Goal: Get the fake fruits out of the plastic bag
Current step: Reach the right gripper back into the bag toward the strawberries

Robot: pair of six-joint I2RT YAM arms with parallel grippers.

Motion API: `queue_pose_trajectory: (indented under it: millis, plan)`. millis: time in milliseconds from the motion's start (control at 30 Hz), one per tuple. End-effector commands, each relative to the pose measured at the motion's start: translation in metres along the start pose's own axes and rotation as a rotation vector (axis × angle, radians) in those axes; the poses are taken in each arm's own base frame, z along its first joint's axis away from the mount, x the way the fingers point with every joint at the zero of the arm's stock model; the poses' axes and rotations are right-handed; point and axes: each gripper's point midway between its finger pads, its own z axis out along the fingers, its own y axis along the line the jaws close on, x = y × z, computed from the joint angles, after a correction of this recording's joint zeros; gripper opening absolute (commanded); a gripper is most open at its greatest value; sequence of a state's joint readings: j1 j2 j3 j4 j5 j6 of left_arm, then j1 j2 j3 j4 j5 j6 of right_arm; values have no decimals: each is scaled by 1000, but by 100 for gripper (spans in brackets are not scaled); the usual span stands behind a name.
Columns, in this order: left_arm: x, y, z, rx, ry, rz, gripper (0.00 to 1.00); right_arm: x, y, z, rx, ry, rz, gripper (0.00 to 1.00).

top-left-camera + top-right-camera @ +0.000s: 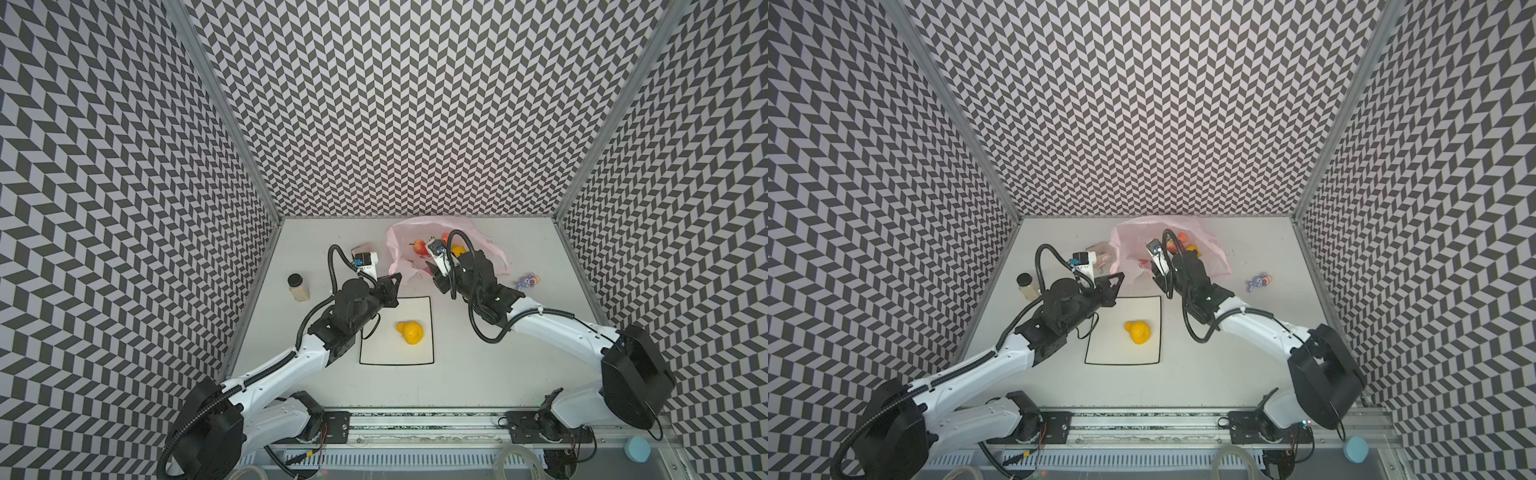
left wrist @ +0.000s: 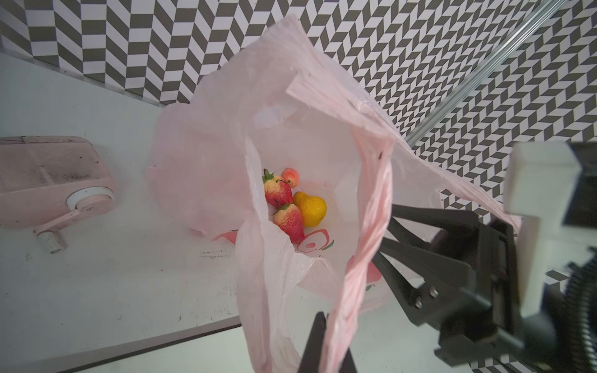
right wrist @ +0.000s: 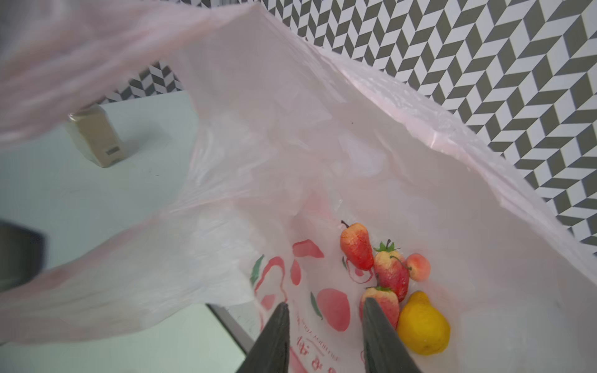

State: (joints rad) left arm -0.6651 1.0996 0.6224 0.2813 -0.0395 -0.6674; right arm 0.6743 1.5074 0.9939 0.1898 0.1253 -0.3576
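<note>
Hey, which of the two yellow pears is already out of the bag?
The pear lying on the table inside the black-outlined square; the other pear sits inside the plastic bag beside the strawberries.

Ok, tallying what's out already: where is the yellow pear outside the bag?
In a top view the yellow pear lies alone inside the black-outlined square, near its right edge, on the robot's side of the plastic bag.

Illegible red lettering (image 3: 315, 358) on plastic bag (image 3: 323, 145)

One pear (image 1: 410, 332) was set within the outlined square (image 1: 395, 307) at frame centre; other fruits (image 2: 284, 193) were contained in the bag (image 1: 399, 241) above it
</note>
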Motion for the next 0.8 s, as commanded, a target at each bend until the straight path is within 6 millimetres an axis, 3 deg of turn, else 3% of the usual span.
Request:
queue_pose_trajectory:
  millis: [0,267,400,600,767]
  plan:
    - [-2,3,-6,-12,-11,7,0,14,-12,22,32,69,-174,35]
    - [4,2,-16,2,16,35,0,58,-16,58,38,208,-354,34]
    - [7,-2,-20,26,32,47,0,78,-23,78,56,272,-367,39]
    - [6,-2,-25,21,35,64,0,96,-33,104,111,361,-191,60]
    - [9,-3,-27,23,44,66,0,120,-37,119,163,461,-34,69]
